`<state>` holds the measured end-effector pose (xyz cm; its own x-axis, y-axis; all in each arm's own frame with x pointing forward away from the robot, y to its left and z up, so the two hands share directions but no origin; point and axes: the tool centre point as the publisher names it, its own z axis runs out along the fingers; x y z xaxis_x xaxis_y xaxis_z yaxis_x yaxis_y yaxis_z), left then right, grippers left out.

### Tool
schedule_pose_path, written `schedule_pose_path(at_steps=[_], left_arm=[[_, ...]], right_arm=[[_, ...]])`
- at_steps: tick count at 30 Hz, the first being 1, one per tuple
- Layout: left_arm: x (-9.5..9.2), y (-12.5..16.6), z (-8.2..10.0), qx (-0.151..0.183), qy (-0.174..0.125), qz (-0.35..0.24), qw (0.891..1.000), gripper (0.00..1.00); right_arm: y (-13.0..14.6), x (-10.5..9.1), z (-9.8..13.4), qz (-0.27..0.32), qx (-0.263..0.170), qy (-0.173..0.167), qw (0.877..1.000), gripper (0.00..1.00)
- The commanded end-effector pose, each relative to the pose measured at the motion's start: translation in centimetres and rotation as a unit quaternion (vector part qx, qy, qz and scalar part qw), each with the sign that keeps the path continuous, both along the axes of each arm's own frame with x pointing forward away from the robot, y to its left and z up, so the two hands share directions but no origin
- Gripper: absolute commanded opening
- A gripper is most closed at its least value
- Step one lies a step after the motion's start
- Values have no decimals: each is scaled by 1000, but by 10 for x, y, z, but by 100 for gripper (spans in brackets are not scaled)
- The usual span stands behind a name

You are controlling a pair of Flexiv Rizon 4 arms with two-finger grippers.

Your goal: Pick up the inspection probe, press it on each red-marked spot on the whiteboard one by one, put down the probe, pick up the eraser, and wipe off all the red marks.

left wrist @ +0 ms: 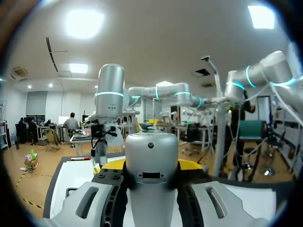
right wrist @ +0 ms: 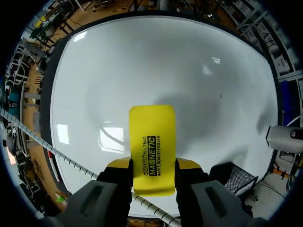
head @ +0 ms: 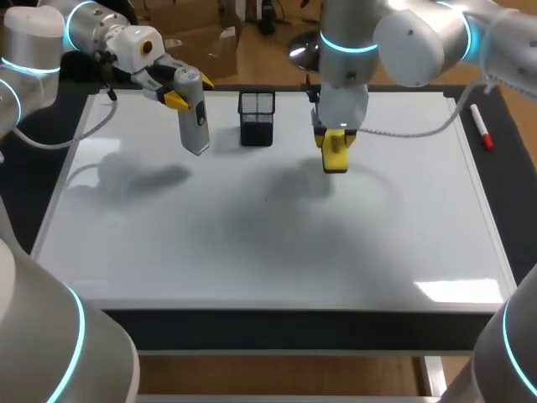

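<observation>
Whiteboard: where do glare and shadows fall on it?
Head view: the whiteboard shows a glare patch near its front right corner; soft grey shadows lie left of the probe and beside the eraser. Right wrist view: bright reflections sit beside and ahead of the eraser.

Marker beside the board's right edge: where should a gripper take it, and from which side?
Mid-barrel, from straight above, fingers closing across its width. The marker lies flat just off the whiteboard, long and thin, with both long sides clear.

The eraser (right wrist: 152, 146) is bright yellow with black lettering, the probe (head: 194, 117) silver-grey. The whiteboard (head: 268, 252) is plain white. The pen holder (head: 256, 117) is black mesh, the marker (head: 480, 124) white and red.
</observation>
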<state>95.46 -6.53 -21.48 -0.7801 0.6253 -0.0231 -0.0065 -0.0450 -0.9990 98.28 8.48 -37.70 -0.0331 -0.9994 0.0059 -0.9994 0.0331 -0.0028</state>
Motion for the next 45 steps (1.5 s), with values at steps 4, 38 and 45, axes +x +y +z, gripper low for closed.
schedule_pose_path(at_steps=[4,38,45], left_arm=[[6,1,0,0,2,-7,1000,0],[6,1,0,0,2,-7,1000,0],[6,1,0,0,2,-7,1000,0]], right_arm=[[10,60,-16,-2,-6,38,999,0],[9,84,-39,-64,-22,39,997,100],[-9,70,-20,-147,-10,32,989,100]])
